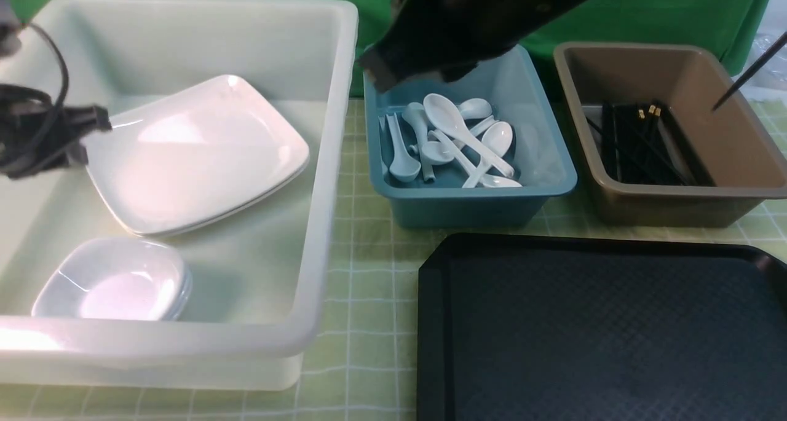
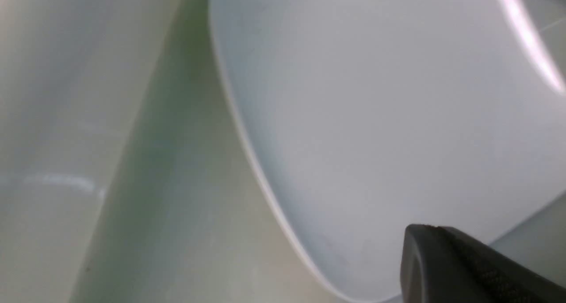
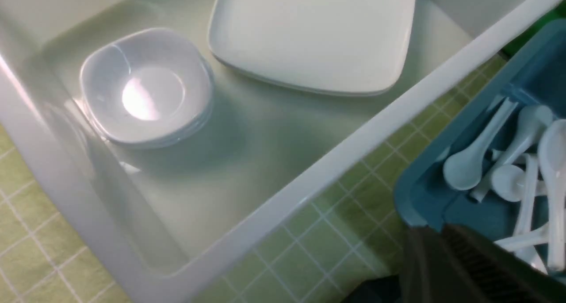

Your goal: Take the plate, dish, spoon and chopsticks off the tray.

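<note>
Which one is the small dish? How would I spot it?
Find the large translucent white plastic tub on the left. Inside, nearest its front wall, sits the small deep white dish. Unlike the wide, shallow white square plate behind it, it is bowl-like and much smaller.

- A green backdrop cloth [image 1: 645, 9] hangs along the rear.
- The worktop [image 1: 369, 322] wears a pale green tablecloth with a white grid.
- Soft, even light, glossy highlights.

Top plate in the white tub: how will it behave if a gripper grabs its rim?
The plate looks glossy, so probably slippery in a rim pinch. It looks rigid and thin-edged, likely chippable if dropped. It sits stacked on another plate in the white tub, so a push may slide it off.
</note>
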Robot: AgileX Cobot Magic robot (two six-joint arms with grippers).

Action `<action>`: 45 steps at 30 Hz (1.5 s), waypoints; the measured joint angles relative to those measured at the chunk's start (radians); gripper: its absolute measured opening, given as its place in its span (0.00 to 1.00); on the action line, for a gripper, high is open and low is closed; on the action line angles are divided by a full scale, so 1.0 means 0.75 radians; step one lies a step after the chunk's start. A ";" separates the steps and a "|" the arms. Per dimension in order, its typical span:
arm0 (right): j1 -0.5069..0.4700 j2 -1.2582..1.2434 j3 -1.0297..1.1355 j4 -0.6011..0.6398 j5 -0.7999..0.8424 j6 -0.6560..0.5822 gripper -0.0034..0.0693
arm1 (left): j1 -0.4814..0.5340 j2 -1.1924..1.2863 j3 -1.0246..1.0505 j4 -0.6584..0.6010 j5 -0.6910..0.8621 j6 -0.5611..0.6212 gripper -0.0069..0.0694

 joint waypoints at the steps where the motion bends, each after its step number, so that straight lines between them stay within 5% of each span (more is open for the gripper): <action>1: -0.019 -0.025 -0.007 -0.014 0.015 -0.001 0.15 | -0.030 -0.078 0.000 -0.022 0.012 0.030 0.09; 4: -0.059 -0.103 -0.008 -0.057 0.033 0.022 0.15 | -0.127 -0.241 0.000 -0.043 0.057 0.065 0.09; 7: -0.092 -0.351 0.052 -0.282 0.001 0.171 0.15 | -0.377 -0.570 0.000 -0.048 0.093 0.126 0.09; 14: -0.094 -0.810 0.571 -0.603 -0.343 0.516 0.15 | -0.625 -0.944 0.052 -0.047 0.164 0.169 0.09; 20: -0.094 -1.370 1.297 -0.752 -0.910 0.722 0.15 | -0.657 -1.251 0.304 -0.041 0.153 0.098 0.09; 26: -0.094 -1.765 1.762 -0.770 -1.197 0.824 0.15 | -0.657 -1.478 0.607 -0.036 0.097 0.023 0.09; 33: -0.094 -1.990 1.978 -0.757 -1.211 0.860 0.20 | -0.657 -1.541 0.882 -0.036 -0.030 -0.075 0.09; 45: -0.094 -2.002 1.990 -0.757 -1.215 0.863 0.28 | -0.657 -1.541 0.928 -0.037 -0.121 -0.039 0.09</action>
